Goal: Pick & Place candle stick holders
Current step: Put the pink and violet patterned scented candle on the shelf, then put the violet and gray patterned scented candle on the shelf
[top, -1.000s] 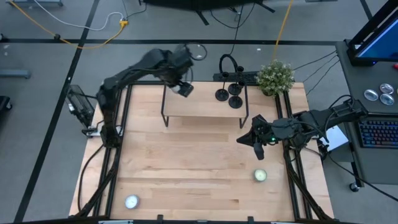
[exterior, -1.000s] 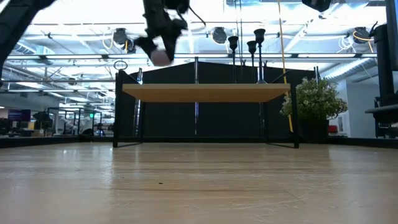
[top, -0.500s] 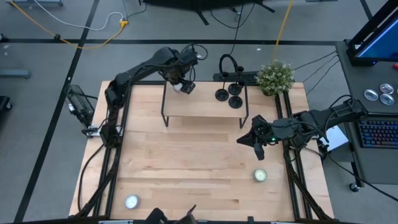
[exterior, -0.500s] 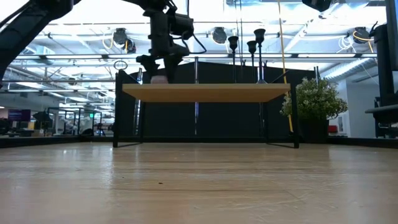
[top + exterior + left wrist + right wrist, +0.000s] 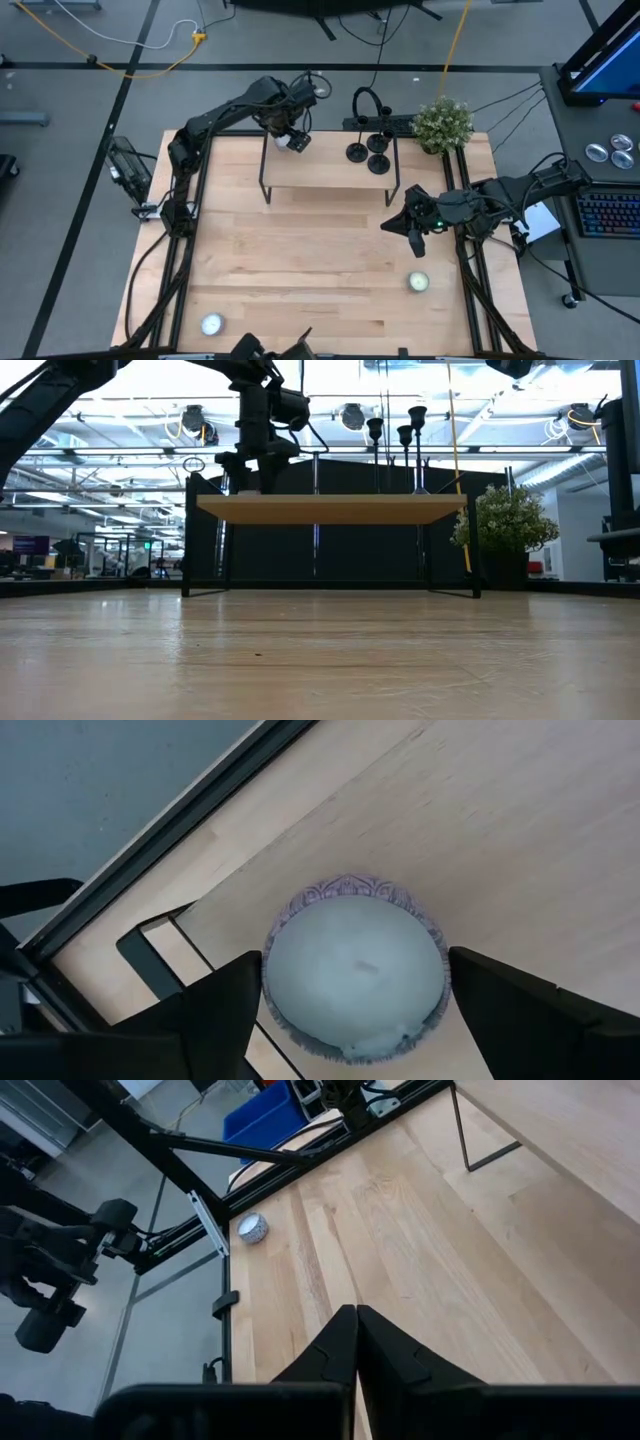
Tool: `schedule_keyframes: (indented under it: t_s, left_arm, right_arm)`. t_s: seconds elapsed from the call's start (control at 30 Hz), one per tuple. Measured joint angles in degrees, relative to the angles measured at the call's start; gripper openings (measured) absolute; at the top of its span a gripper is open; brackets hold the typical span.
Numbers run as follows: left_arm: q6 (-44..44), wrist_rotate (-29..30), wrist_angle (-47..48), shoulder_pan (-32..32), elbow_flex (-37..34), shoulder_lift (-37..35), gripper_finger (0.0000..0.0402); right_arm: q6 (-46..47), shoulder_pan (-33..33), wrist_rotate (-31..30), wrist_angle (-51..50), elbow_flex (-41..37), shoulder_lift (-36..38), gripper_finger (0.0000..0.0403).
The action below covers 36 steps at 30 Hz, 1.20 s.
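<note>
Three black candle stick holders [image 5: 370, 153] stand on their disc bases on the right part of a raised wooden shelf [image 5: 330, 172]. Their stems show in the low view [image 5: 405, 450]. My left gripper [image 5: 293, 141] is at the shelf's far left corner, shut on a small pale candle in a patterned cup [image 5: 355, 980]. My right gripper [image 5: 392, 225] is shut and empty over the table's right side, in front of the shelf; it also shows in the right wrist view [image 5: 355, 1342]. My left gripper pinches the candle cup's round wall [image 5: 272, 982] between its two fingers, one on each side. The fingers come from above, pointing down. The candle is upright, down at the shelf top; whether it rests on the shelf I cannot tell.
A yellow-green candle [image 5: 418, 282] lies on the table near the right front. A white candle [image 5: 211, 324] lies at the left front and shows in the right wrist view [image 5: 252, 1228]. A potted plant [image 5: 443, 122] stands behind the shelf's right end.
My left gripper has gone down with the candle, from well above the shelf to the shelf top at its far left corner, shifting slightly toward the far edge. The candle stays upright in the hold.
</note>
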<state>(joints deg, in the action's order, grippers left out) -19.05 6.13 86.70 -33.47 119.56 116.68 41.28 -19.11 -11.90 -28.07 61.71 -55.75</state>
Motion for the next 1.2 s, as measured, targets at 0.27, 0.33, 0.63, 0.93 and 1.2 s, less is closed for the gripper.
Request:
schedule_keyframes:
  t_s: [0.27, 0.33, 0.63, 0.93, 1.2]
  left_arm:
    - [0.5, 0.2, -0.2, -0.1, -0.8, -0.5, 0.0300]
    - [0.6, 0.3, 0.0, -0.1, -0.9, -0.9, 0.0307]
    - [0.7, 0.4, 0.0, -0.3, -0.9, -5.0, 0.0336]
    - [-3.6, -3.0, 0.6, 2.9, 0.9, -16.3, 0.0318]
    - [-13.4, -2.1, 3.1, 17.4, 0.4, -27.4, 0.0294]
  right_arm:
    - [0.0, 0.0, 0.0, 0.0, 0.0, 0.0, 0.0000]
    - [0.0, 0.0, 0.0, 0.0, 0.0, 0.0, 0.0000]
    - [0.0, 0.0, 0.0, 0.0, 0.0, 0.0, 0.0000]
    - [-0.2, 0.0, 0.0, 0.0, 0.0, 0.0, 0.0000]
    - [-4.1, -0.1, 1.8, 0.0, 0.0, 0.0, 0.0000]
